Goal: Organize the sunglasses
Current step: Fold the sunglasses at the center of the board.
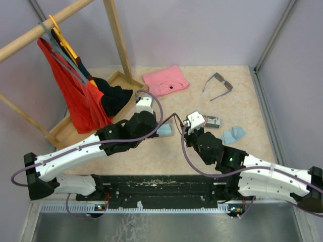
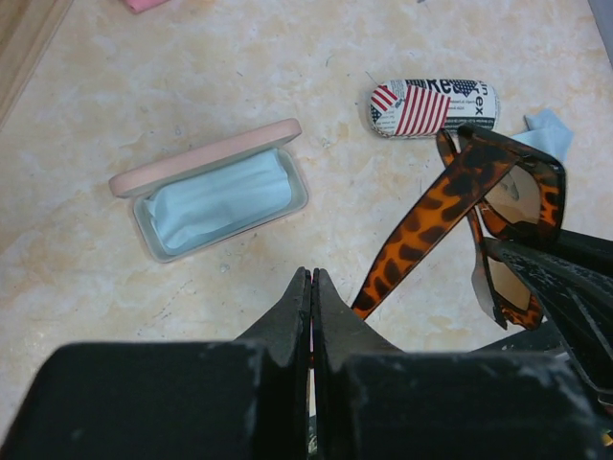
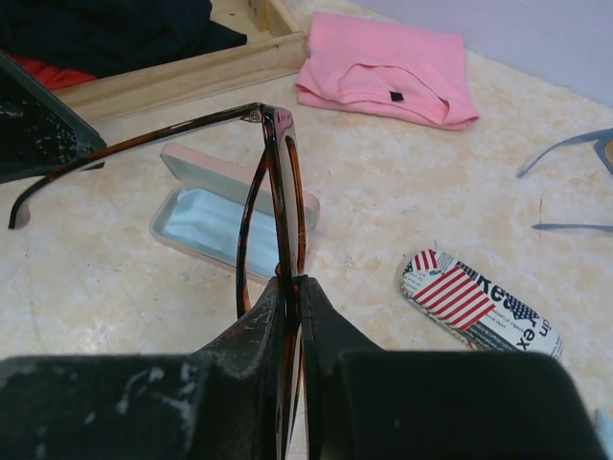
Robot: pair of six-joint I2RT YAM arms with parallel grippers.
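My right gripper [image 3: 292, 283] is shut on the front of the brown tortoiseshell sunglasses [image 3: 283, 172], holding them above the table. One temple arm [image 2: 431, 225] is swung out and runs down to the side of my left gripper [image 2: 311, 278], which is shut with nothing between its jaws. Whether the arm's tip touches that finger I cannot tell. Below lies an open pink case [image 2: 206, 158] lined with a light blue cloth. The grey-blue sunglasses [image 1: 218, 85] lie unfolded at the far right of the table.
A shut flag-patterned case [image 1: 212, 121] and a loose blue cloth [image 1: 233, 134] lie right of the grippers. A folded pink shirt [image 1: 165, 80] sits at the back. A wooden rack [image 1: 116, 35] with hanging clothes [image 1: 75, 96] fills the left.
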